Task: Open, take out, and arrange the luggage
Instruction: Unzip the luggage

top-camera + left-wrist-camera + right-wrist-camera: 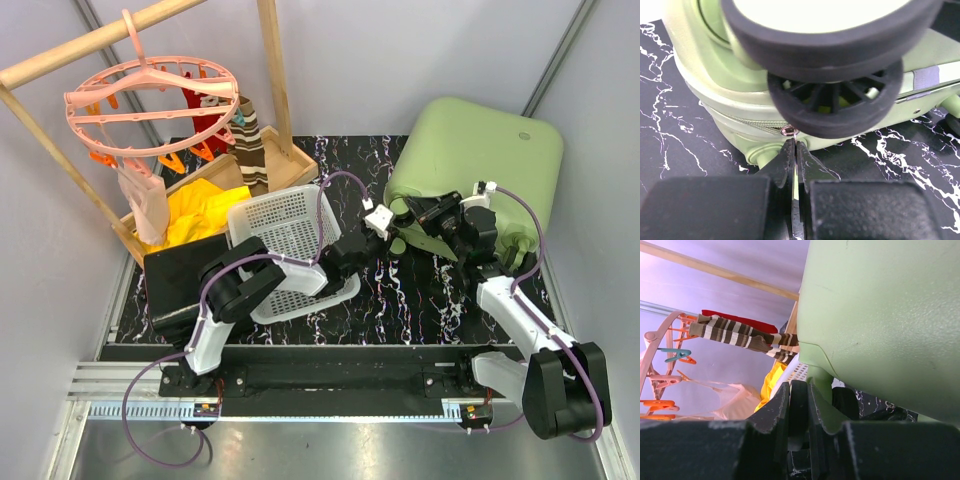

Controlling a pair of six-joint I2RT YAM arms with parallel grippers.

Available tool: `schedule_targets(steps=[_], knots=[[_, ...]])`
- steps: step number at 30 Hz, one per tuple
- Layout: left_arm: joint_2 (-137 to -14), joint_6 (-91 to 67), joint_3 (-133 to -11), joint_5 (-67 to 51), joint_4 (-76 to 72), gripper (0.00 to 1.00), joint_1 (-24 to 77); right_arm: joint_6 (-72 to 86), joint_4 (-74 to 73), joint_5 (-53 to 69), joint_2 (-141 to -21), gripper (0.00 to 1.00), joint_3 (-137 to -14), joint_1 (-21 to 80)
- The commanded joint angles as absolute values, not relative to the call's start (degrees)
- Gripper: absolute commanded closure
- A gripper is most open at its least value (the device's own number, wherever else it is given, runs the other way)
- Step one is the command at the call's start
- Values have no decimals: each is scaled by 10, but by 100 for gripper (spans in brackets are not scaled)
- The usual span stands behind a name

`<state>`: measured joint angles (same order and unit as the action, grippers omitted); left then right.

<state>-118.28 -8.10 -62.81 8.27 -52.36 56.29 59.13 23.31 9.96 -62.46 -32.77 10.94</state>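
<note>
L end effector (pixel 796 144) pinched on zip pull (pixel 789 131) under luggage (pixel 705 75) wheel (pixel 835 107), R end effector (pixel 799 387) nipping dark part (pixel 799 407); basket (pixel 285 215) nearby.

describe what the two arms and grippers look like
The left arm and right arm alternate white links with bulky black joints. A thin purple cable loops along each from the base. A white block caps the left wrist. The left gripper and right gripper have matte black fingers tapering to narrow tips. No markings are readable.
</note>
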Motion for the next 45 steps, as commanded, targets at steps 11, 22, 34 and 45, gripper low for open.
schedule_targets(steps=[11,22,34,45], knots=[[-1183,-28,-669,3,-574,100,641,504,105,72,-590,99,-337,127],[-1187,17,-688,-26,-526,100,655,421,5,100,-591,96,-382,126],[-1164,40,-654,-12,-524,100,654,383,-21,186,-667,99,-430,135],[-1140,34,-610,-19,-546,100,628,359,-31,222,-766,99,-507,162]])
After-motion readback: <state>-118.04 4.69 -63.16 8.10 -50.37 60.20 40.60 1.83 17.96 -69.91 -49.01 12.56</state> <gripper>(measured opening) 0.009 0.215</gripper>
